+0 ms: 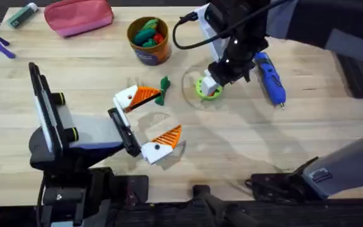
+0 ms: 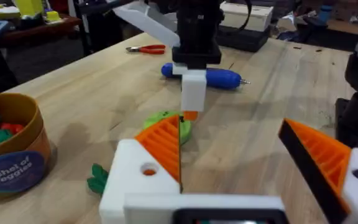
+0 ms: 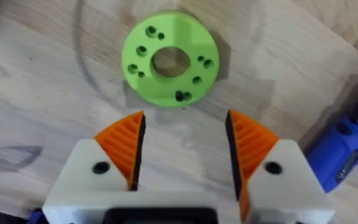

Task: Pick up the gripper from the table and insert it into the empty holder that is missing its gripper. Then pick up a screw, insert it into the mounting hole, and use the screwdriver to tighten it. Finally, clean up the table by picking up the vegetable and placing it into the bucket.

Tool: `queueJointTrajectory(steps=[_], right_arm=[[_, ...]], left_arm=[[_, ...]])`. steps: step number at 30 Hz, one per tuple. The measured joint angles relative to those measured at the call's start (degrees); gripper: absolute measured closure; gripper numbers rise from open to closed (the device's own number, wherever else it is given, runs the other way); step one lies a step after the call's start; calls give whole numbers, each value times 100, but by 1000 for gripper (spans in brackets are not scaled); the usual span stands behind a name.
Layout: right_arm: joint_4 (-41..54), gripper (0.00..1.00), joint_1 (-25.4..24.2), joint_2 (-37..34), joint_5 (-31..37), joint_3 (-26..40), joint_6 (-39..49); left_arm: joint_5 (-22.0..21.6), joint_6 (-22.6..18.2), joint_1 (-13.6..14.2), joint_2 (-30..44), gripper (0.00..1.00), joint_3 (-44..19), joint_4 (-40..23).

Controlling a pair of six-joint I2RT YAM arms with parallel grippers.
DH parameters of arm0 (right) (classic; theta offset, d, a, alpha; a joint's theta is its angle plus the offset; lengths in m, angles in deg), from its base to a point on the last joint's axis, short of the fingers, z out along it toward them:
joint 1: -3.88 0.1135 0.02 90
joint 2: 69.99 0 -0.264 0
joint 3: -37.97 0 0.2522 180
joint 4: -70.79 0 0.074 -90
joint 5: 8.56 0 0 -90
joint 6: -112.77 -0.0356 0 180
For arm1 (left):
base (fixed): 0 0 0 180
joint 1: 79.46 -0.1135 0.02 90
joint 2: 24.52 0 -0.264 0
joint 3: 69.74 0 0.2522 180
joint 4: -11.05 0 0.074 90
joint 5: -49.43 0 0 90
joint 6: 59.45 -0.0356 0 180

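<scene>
Vegetable (image 1: 164, 90), dark green, lies on the table (image 1: 232, 145) just beside the left gripper (image 1: 156, 120), whose jaws stand wide and empty; beyond, the right gripper (image 1: 214, 85) hangs open over the bright green disc (image 3: 169, 58), screwdriver (image 1: 270, 77) alongside, bucket (image 1: 149, 39) farther back

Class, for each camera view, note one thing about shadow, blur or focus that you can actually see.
Overhead: right arm's upper part dark and blurred, soft shadows on the table. Left wrist: near fingers blurred, screwdriver sharper. Right wrist: green disc casts a soft shadow.
</scene>
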Motion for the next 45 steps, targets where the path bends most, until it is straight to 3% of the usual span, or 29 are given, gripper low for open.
queueJointTrajectory(steps=[15, 28, 45], right_arm=[[-204, 371, -66, -503, -209, 0, 0], [-346, 523, -94, -511, -210, -7, -2], [-353, 604, -83, -511, -214, -7, -2]], left_arm=[[1, -1, 0, 1, 15, 0, 0], [-1, -1, 0, -1, 15, 0, 0], [0, 0, 0, 0, 15, 0, 0]])
